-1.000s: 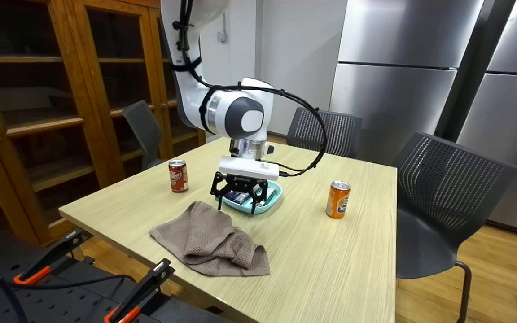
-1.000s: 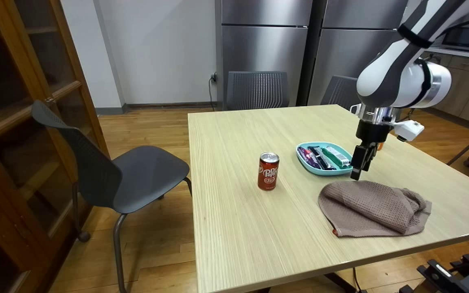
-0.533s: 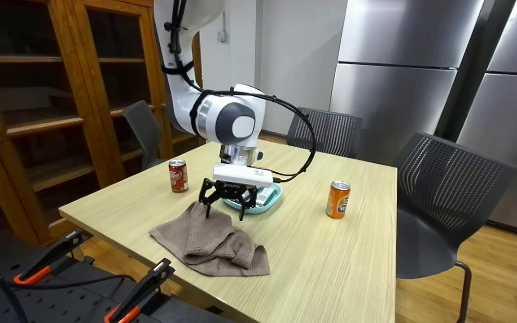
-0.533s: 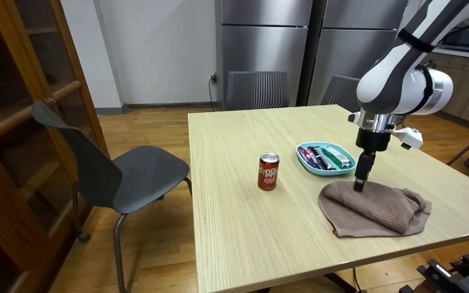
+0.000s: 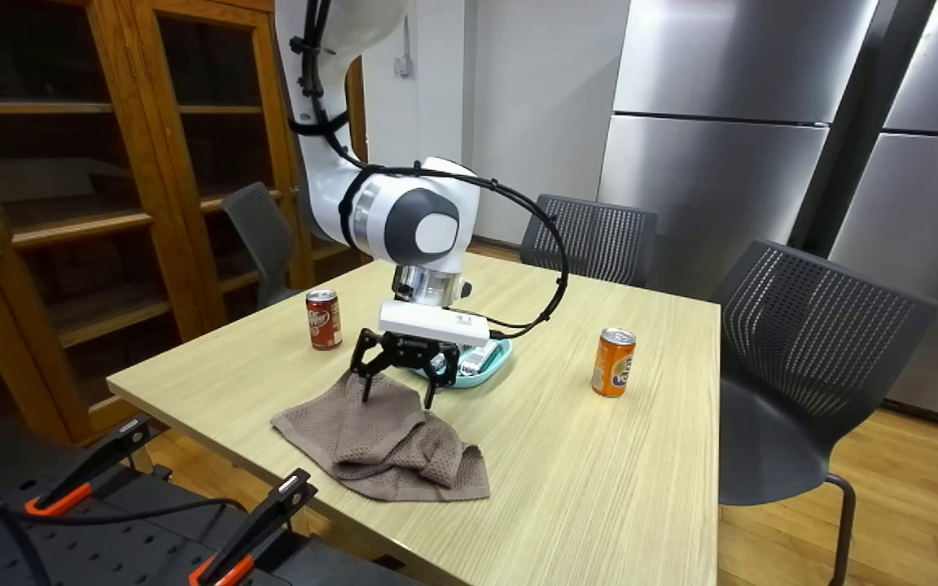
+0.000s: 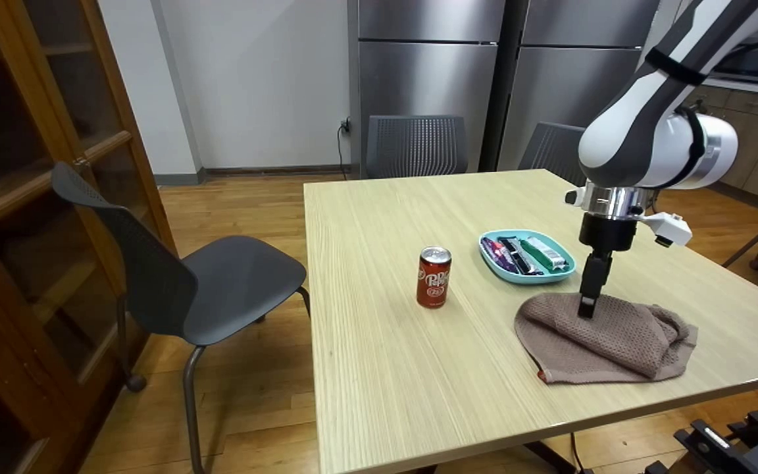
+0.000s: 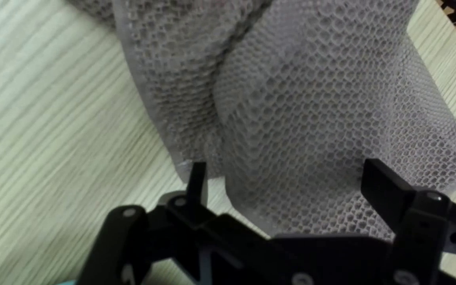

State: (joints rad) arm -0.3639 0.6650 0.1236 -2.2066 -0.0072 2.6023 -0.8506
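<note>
Hand [image 5: 397, 400] spread wide, rumpled brown cloth [image 5: 383, 446] just beneath

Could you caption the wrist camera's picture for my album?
Open black gripper over a rumpled, honeycomb-textured grey-brown cloth on a pale wood-grained table.

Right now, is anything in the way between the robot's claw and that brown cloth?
Nothing visible: the open gripper hangs over one edge of the cloth. The turquoise tray sits off to the side, not between.

Before you, pale wood-grain table [image 6: 385, 382] carries 1 rumpled brown cloth [image 6: 609, 345], 1 turquoise dish [image 6: 528, 279] near it, 1 red can [image 6: 433, 278] and 1 orange can [image 5: 614, 363], both upright.
</note>
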